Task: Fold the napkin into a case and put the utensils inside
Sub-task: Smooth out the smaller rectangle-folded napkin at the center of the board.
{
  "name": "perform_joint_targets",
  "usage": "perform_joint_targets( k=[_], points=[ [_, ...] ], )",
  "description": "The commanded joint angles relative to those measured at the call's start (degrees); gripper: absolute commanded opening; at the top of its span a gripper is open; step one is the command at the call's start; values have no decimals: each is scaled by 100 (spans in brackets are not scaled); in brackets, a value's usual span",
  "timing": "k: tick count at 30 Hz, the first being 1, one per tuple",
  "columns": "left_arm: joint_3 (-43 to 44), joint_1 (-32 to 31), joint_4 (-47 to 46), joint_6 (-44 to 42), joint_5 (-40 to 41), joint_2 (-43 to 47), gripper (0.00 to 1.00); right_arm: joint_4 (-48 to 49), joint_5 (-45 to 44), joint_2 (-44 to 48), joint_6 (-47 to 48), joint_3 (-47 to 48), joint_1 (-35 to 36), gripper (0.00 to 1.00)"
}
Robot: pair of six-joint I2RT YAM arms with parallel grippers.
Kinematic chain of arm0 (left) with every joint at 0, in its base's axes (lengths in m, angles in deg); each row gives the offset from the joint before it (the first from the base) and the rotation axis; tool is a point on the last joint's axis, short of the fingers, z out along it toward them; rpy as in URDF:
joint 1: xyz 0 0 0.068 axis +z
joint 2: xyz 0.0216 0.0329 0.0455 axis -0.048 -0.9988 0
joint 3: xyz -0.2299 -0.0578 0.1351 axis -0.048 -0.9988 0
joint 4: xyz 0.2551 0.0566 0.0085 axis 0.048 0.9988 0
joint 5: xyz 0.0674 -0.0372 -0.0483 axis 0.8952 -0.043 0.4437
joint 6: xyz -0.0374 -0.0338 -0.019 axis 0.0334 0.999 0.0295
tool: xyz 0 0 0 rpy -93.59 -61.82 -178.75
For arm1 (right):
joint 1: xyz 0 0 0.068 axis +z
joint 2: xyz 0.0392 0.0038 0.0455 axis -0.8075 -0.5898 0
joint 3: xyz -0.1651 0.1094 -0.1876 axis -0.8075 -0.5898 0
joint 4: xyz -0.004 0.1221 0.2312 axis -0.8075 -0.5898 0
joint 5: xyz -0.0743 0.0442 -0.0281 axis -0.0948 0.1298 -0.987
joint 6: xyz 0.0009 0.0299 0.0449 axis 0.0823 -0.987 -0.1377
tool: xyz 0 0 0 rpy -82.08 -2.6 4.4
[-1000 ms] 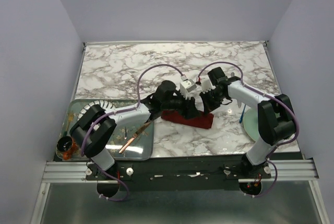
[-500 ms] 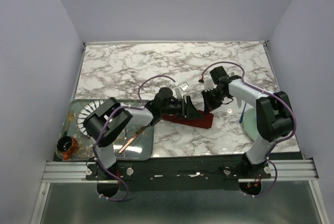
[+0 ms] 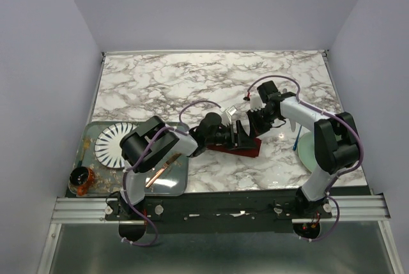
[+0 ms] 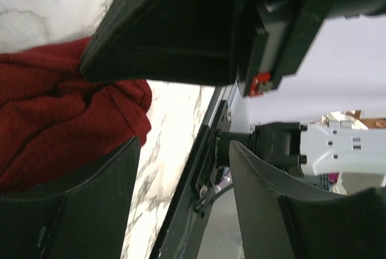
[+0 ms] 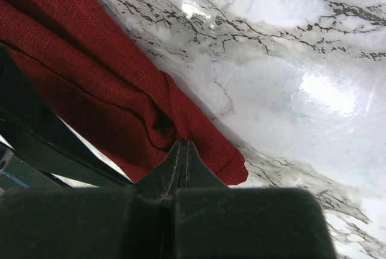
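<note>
The dark red napkin lies as a narrow, rumpled strip on the marble, mid-table. My right gripper stands over its right end. In the right wrist view the right gripper is shut, and a puckered fold of the napkin runs into its tips. My left gripper lies low over the strip from the left. In the left wrist view the left gripper is open with nothing between its fingers, and the napkin bunches beside the left finger. A blue-handled fork rests by the pale green plate.
A tray at the near left holds a white ribbed plate and a copper-coloured knife. A small dark jar sits at its left corner. The table's dark front rail runs along the near edge.
My left arm has slid to the right along the napkin, covering its left part, and its jaws narrowed briefly and widened again. The right gripper has stayed shut at the napkin's right end.
</note>
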Motion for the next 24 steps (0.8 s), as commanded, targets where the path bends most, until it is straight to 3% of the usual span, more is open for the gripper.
perform_joint_targets(
  k=[1,17,20,21,24],
  points=[
    [301,-104,143,234,658,-268,68,55,96,133,-94,-5,-17,1],
    [547,-253,495,85,1546,-866,64,46,342,282,-85,-339,-8,1],
    [442,-253,407,85,1555,-893,64,-85,211,291,-6,-295,-17,14],
    [389,-253,407,85,1555,-884,64,-112,19,335,-24,-286,-8,25],
    [284,-253,345,24,1520,-796,64,-173,-88,475,3,-295,-61,40]
  ],
)
